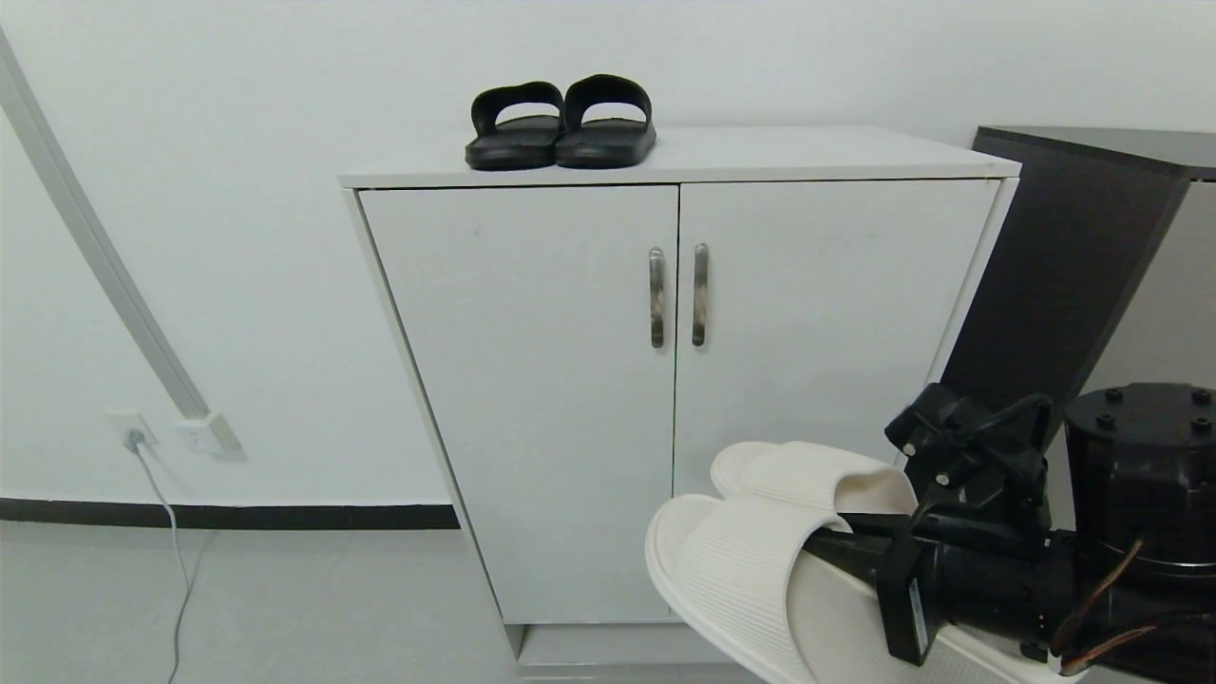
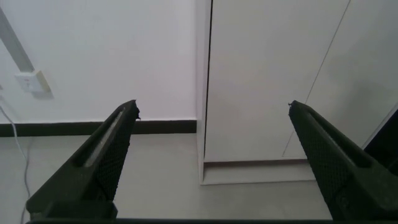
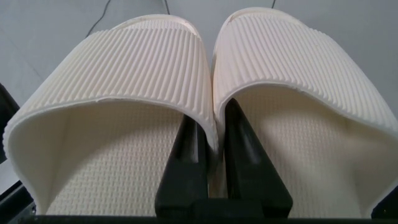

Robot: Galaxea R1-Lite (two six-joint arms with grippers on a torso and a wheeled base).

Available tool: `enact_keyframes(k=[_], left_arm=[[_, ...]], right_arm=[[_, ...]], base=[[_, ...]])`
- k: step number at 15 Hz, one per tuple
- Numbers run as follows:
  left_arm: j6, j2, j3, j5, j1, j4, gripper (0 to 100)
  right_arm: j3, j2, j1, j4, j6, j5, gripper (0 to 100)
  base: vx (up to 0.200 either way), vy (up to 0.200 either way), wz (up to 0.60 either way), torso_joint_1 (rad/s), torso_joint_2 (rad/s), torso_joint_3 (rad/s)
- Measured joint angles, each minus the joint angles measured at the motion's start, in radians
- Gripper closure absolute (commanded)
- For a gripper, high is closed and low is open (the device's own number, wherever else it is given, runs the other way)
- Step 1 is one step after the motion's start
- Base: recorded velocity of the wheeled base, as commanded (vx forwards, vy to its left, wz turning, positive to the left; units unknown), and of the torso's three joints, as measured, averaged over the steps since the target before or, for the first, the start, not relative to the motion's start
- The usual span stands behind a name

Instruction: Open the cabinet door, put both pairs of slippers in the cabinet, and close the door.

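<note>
A grey cable (image 1: 177, 541) hangs from a wall socket (image 1: 128, 429) below slanting trunking (image 1: 103, 247), with perhaps a dark cupboard (image 1: 1054, 285) at right.

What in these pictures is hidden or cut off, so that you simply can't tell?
- Inside of the cabinet: head view, hidden by its shut doors.
- Heels of the white slippers: head view, covered by the right gripper and cut off by the bottom edge.
- Where the cable ends: head view, cut off by the bottom edge.
- Far side of the dark cupboard: head view, cut off by the right edge.
</note>
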Motion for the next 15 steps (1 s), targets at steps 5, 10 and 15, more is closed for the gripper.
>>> enact_keyframes(k=[5, 10, 15], left_arm=[[-0.026, 0.166, -0.162, -0.095, -0.015, -0.013, 0], [-0.009, 0.554, -0.322, -0.306, -0.034, -0.216, 0], [0.0, 0.92, -0.463, -0.37, -0.236, -0.385, 0]], right_arm=[[0.006, 0.0, 0.0, -0.015, -0.001, 0.0, 100], [0.017, 0.002, 0.0, -0.017, -0.001, -0.001, 100], [0.02, 0.016, 0.0, -0.031, -0.001, -0.002, 100]], base=[[0.0, 0.0, 0.0, -0.002, 0.09, 0.059], [0.0, 0.0, 0.0, 0.0, 0.0, 0.0], [0.0, 0.0, 0.0, 0.0, 0.0, 0.0]])
